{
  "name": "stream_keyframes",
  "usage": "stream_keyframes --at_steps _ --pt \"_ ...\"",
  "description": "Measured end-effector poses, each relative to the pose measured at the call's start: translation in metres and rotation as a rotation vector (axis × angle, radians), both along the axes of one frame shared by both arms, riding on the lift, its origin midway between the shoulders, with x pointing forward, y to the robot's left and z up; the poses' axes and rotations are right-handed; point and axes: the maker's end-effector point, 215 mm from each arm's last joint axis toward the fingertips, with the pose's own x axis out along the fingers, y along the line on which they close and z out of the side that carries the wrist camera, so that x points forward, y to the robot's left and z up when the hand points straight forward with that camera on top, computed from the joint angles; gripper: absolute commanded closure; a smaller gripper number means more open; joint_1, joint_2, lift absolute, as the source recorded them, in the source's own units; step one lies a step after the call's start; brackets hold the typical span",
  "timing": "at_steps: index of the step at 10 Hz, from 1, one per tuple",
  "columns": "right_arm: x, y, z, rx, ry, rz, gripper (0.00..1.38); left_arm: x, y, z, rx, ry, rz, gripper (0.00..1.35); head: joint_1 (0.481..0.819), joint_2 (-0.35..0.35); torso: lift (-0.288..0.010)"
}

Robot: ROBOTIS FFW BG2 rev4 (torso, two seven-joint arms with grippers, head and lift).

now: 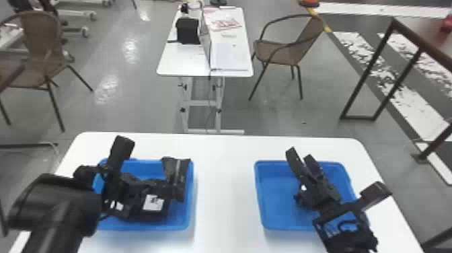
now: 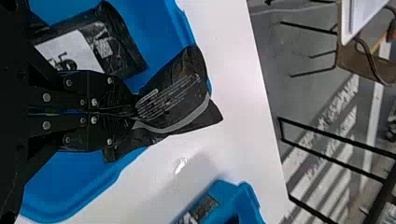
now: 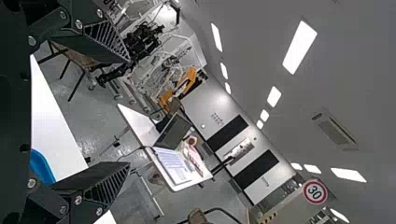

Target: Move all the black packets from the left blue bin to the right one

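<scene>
Our big black left arm [image 1: 57, 208] is reaching over the left blue bin [image 1: 183, 218]. With our left gripper [image 1: 163, 185], we are pinching a black packet [image 1: 176, 171] tight, and it is hanging over the bin's side nearest the right one. More black packets [image 1: 153, 203] are lying in that bin. We are holding our right gripper [image 1: 299, 154] wide apart over the right blue bin [image 1: 279, 202].
</scene>
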Motion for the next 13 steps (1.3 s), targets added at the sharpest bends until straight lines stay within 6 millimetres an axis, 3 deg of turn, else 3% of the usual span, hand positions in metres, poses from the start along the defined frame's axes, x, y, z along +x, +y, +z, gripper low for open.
stream_keyframes --at_steps 3,5,8,11,12,13 --pt "0.006 0.036 0.013 -0.014 -0.023 0.112 0.25 -0.01 -0.041 0.051 -0.157 -0.194 -0.178 1.11 0.695 -0.062 0.0" --pt "0.017 0.062 0.026 -0.027 -0.049 0.182 0.25 -0.011 -0.084 0.064 -0.214 -0.219 -0.279 1.13 0.695 -0.078 0.0" --pt "0.026 0.101 0.043 -0.069 -0.079 0.298 0.25 0.003 -0.144 0.087 -0.241 -0.248 -0.414 1.13 0.695 -0.097 0.0" --pt "0.025 0.129 0.048 -0.069 -0.089 0.372 0.25 0.008 -0.181 0.104 -0.257 -0.268 -0.497 1.13 0.695 -0.107 0.0" --pt "0.024 0.136 0.051 -0.072 -0.098 0.394 0.33 0.008 -0.188 0.106 -0.261 -0.27 -0.51 1.13 0.695 -0.109 0.0" --pt "0.024 0.141 0.051 -0.077 -0.097 0.41 0.9 0.01 -0.193 0.108 -0.265 -0.275 -0.514 1.13 0.695 -0.107 0.0"
